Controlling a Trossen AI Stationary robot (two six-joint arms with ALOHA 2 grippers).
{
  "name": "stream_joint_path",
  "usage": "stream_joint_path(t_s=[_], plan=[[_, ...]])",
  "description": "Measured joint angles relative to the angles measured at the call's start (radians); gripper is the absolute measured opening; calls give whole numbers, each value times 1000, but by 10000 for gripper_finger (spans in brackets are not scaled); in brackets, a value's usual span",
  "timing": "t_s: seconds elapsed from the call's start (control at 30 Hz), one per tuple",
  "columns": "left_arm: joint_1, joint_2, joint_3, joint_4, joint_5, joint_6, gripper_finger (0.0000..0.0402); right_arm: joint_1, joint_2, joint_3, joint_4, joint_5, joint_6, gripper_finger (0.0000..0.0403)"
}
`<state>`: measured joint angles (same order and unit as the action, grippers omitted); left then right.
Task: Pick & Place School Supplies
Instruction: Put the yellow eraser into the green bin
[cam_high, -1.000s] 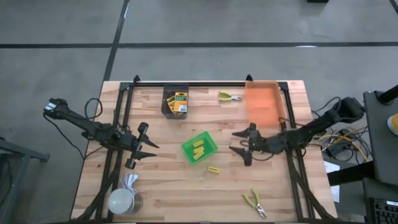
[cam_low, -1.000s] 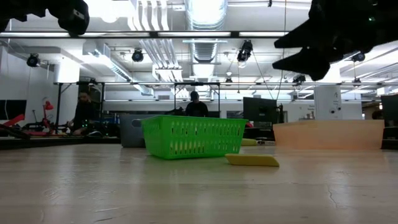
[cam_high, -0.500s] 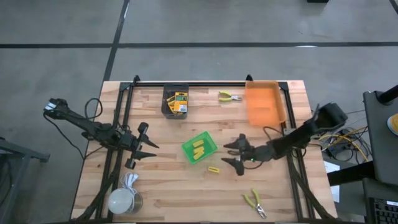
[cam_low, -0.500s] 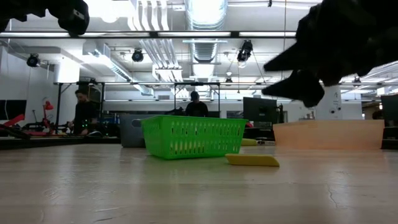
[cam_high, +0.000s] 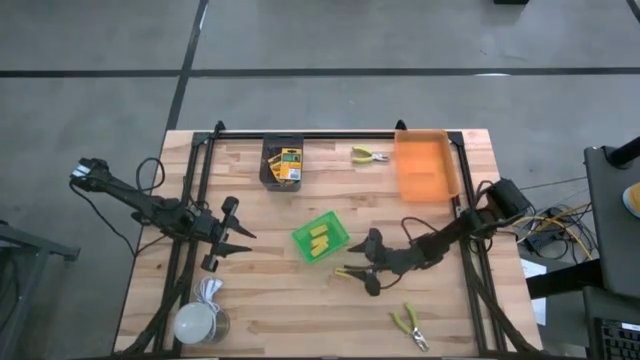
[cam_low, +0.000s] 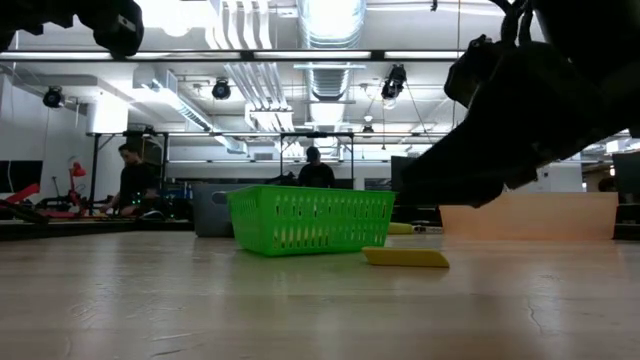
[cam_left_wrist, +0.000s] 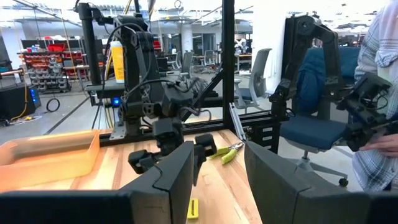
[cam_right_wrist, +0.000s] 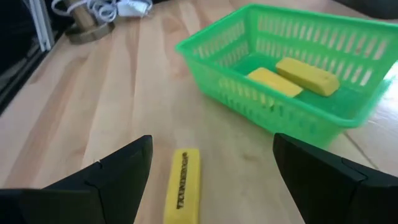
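The right gripper (cam_high: 362, 272) hangs low with its fingers spread wide on either side of a small yellow block (cam_high: 344, 272), not touching it. The block is a flat, narrow yellow rectangle with dark lettering along its top, lying on the tabletop (cam_high: 270, 310) just beside the green basket (cam_high: 321, 238), which holds three similar blocks. The right arm stretches low across the tabletop from the right edge. The left gripper (cam_high: 236, 246) waits, open, above the left side.
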<state>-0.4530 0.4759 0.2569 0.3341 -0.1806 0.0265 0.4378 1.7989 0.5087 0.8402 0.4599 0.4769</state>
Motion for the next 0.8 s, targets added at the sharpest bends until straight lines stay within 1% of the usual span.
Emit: stream_joint_path(t_s=[0.37, 0.57, 0.67, 0.8], plan=[[0, 0, 0, -9, 0, 0, 149, 56, 51, 43, -97, -2, -18, 325], [0, 4, 0, -19, 0, 0, 149, 55, 49, 65, -167, -28, -18, 325], [0, 5, 0, -22, 0, 0, 149, 55, 48, 82, -213, -70, -12, 325], [0, 6, 0, -22, 0, 0, 149, 53, 48, 114, -274, -98, -12, 325]])
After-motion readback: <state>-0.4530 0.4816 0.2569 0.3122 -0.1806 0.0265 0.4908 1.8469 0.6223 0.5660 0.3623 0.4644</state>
